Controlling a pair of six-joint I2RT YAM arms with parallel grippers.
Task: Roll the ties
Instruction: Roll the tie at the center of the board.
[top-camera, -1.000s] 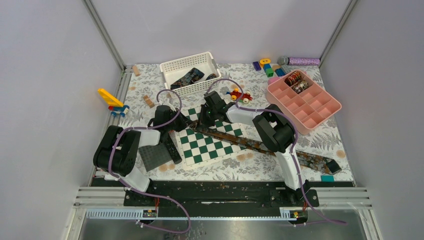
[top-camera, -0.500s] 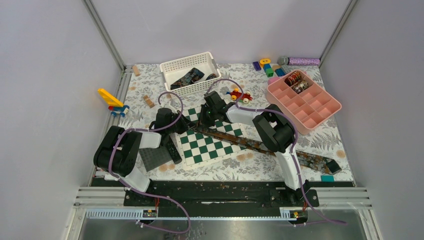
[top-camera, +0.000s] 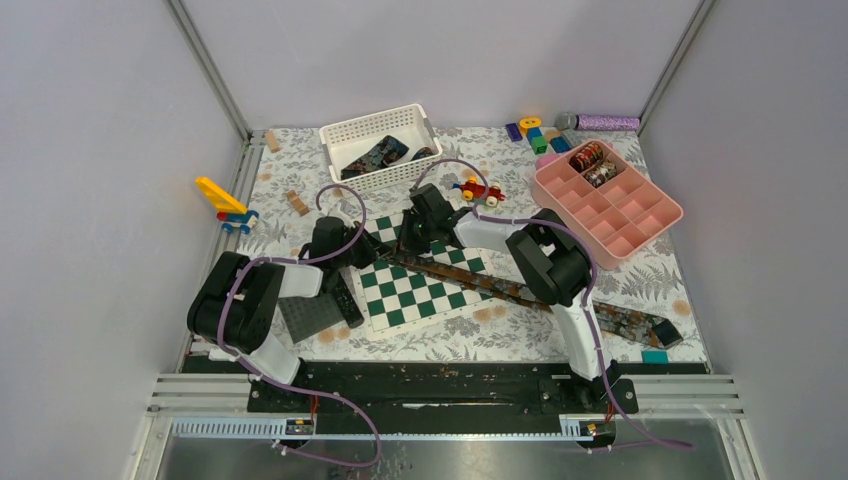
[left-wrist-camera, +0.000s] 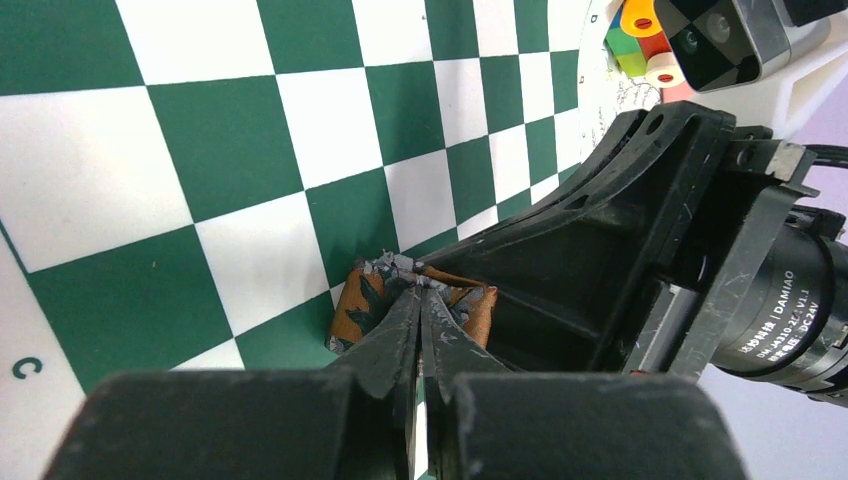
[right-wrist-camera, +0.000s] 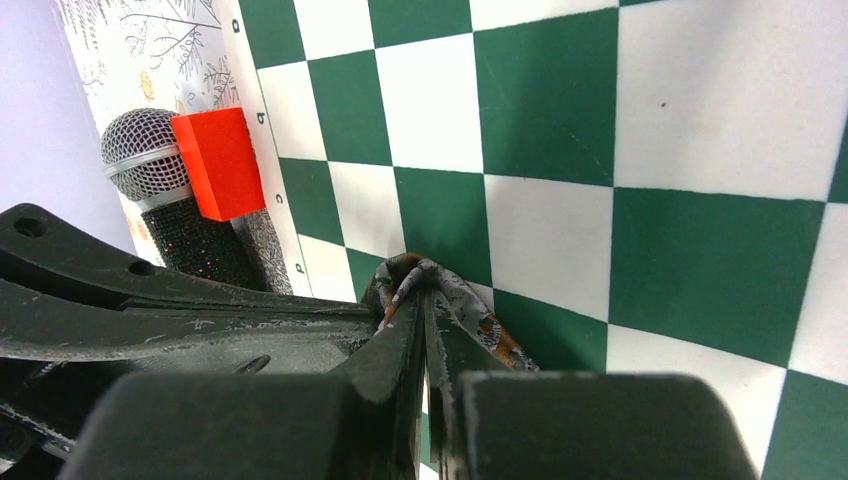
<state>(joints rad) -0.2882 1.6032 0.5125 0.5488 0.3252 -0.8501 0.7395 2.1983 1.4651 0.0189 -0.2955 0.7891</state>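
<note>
The left gripper (left-wrist-camera: 421, 300) has its jaws pressed together on the bunched folded middle of the brown-rust tie (left-wrist-camera: 358, 305). The right gripper (right-wrist-camera: 425, 303) comes in from the opposite side and is clamped on that same fold, so the two sets of tips nearly touch. Both tips sit low on the green-and-white chessboard (top-camera: 420, 295).

The step looks like starting the first turn of the roll. To do it well, this part should probably be folded squarely over itself, straight across the tie's length, with the tips kept down at the board. One gripper would best hold the core while the other re-grips, so the turn does not spring open.

Away from the right gripper, the rest of the tie runs flat and diagonal over the board towards the near right. It needs to stay untwisted as it feeds in.

The left arm reaches forward and inward with its forearm low. The right arm is folded, elbow raised, with its wrist pointing left across the board. Far beyond it, rolled ties (top-camera: 590, 158) sit in a pink tray (top-camera: 650, 215).
</note>
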